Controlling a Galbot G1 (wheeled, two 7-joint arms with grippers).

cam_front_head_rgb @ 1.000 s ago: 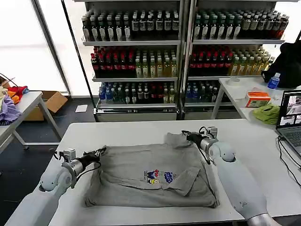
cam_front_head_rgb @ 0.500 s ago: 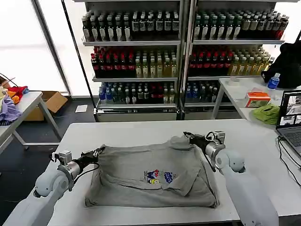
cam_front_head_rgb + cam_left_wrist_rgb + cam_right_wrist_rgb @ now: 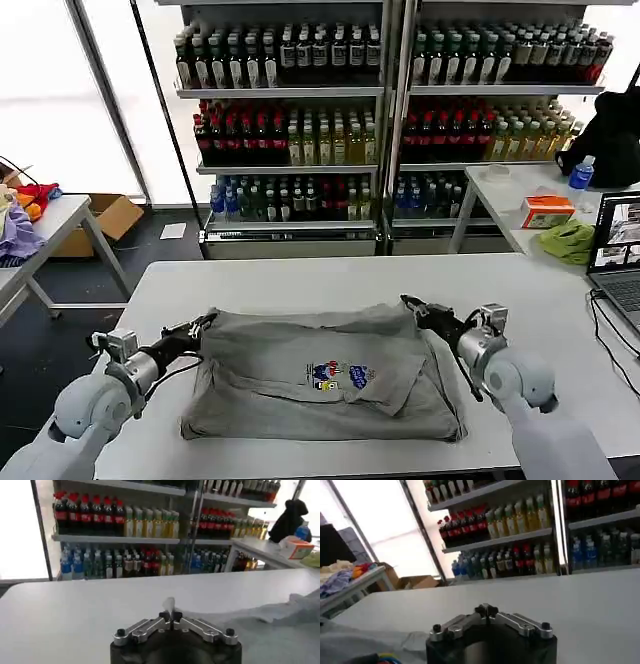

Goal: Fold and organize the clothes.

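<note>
Partly hidden, cropped and unreadable parts of a shirt-folding scene on a white table.

The light grey short-sleeved shirt (image 3: 320, 375) lies doubled over itself, so its lower layers are covered by its own cloth. Its small multicoloured chest print (image 3: 337, 376) is too small to read. In the left wrist view the black left gripper (image 3: 170, 616) has its body cut off by the picture's edge, and the shirt runs out of frame. In the right wrist view the black right gripper (image 3: 486, 611) is likewise cropped, with the shirt reduced to a blurred grey corner. The open laptop (image 3: 620, 250) is cut by the head view's edge, its screen illegible.
</note>
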